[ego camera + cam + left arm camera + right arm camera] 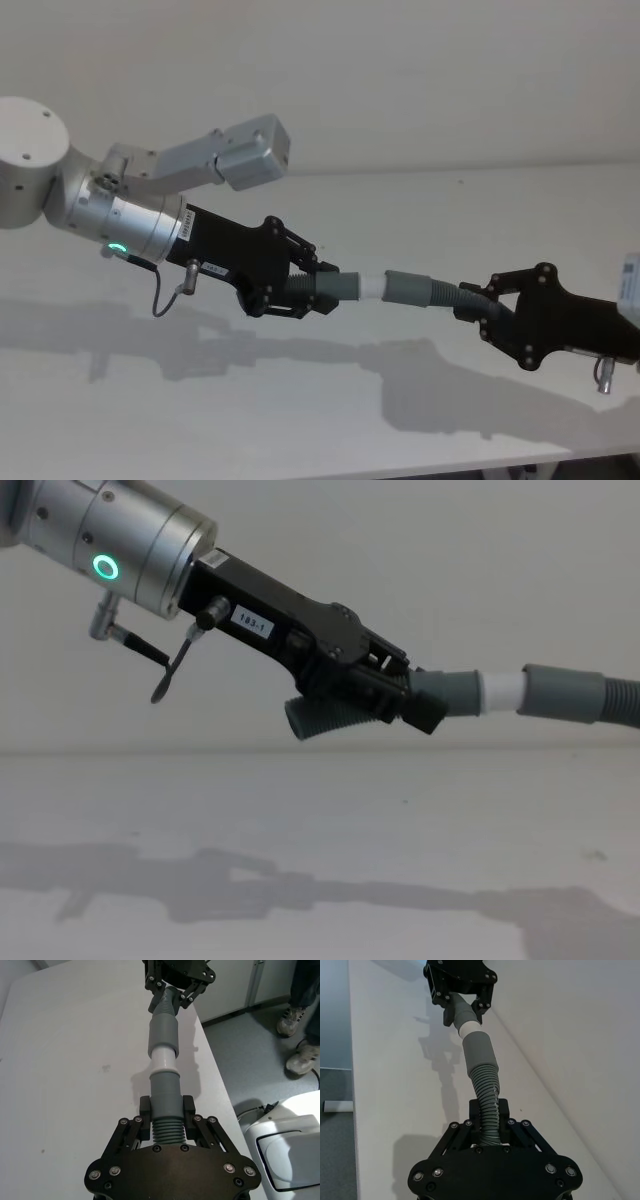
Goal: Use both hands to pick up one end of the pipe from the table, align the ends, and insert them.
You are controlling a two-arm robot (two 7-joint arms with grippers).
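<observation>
Both grippers hold the pipe in the air above the table (300, 410). My left gripper (312, 291) is shut on the ribbed middle of the plug piece (165, 1095). That piece's white tip (371, 285) meets the mouth of the grey socket cuff (405, 287), and a band of white still shows between the two cuffs. My right gripper (478, 306) is shut on the ribs of the socket piece (487, 1090). The two pieces lie nearly in one line, as seen in the chest view with the white tip (500, 692) and the cuff (565, 692).
The table's edge (212, 1055) runs beside the pipe, with floor beyond it. A person's shoes (295, 1017) and a white machine base (285, 1150) are on that floor. A pale wall (400, 80) stands behind the table.
</observation>
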